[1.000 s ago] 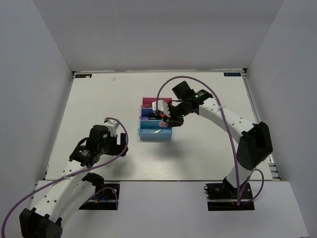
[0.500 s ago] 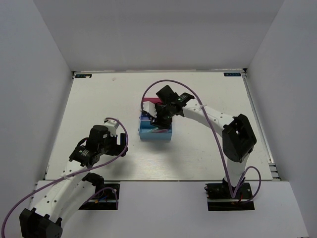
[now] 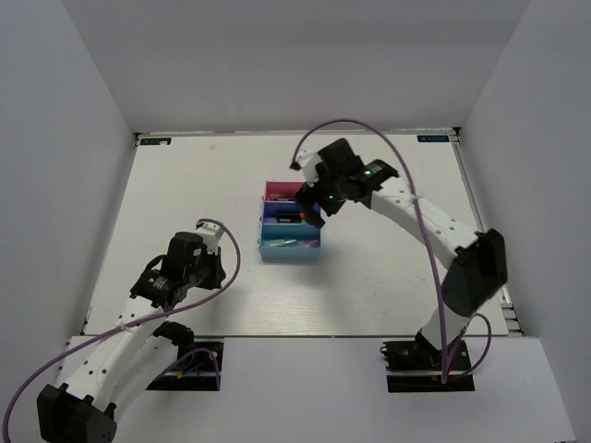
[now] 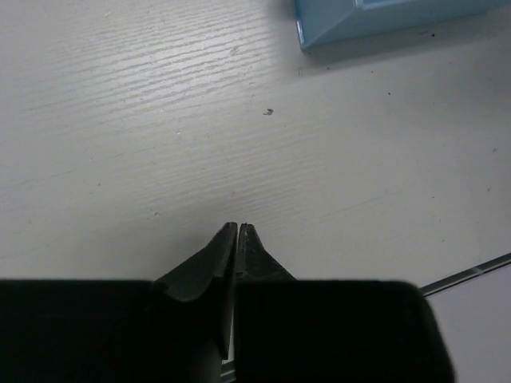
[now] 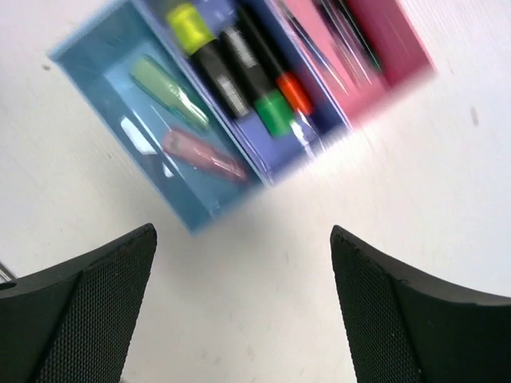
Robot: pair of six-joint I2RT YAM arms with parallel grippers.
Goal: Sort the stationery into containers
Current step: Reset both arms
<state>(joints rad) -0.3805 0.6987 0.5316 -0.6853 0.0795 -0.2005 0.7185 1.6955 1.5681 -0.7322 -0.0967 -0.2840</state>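
Apart from the left gripper's fingers closing, movement since half a second ago belongs to the right arm alone, which has lifted back off the trays toward the far right. The left gripper (image 4: 239, 231) sits where it was, low over the bare table (image 3: 388, 268) at near left, its fingers pressed together on nothing. The three joined trays stand at mid-table. The light blue tray (image 5: 104, 76) is nearest the arms and holds a mint-green marker (image 5: 168, 92) and a pink marker (image 5: 204, 155). The dark blue tray (image 3: 277, 220) is the middle one and holds black highlighters with yellow (image 5: 188, 20), green (image 5: 275, 112) and orange caps (image 5: 295, 92). The pink tray (image 5: 391, 40) is farthest and holds thin pens (image 5: 343, 32). Every piece lies lengthwise in its tray, side to side across the table. The right gripper (image 5: 243, 239) hangs just above the trays' right end, spread wide and empty. It is far nearer them than the left. No stationery shows outside the trays, so the sorting looks finished, and withdrawing probably comes next.
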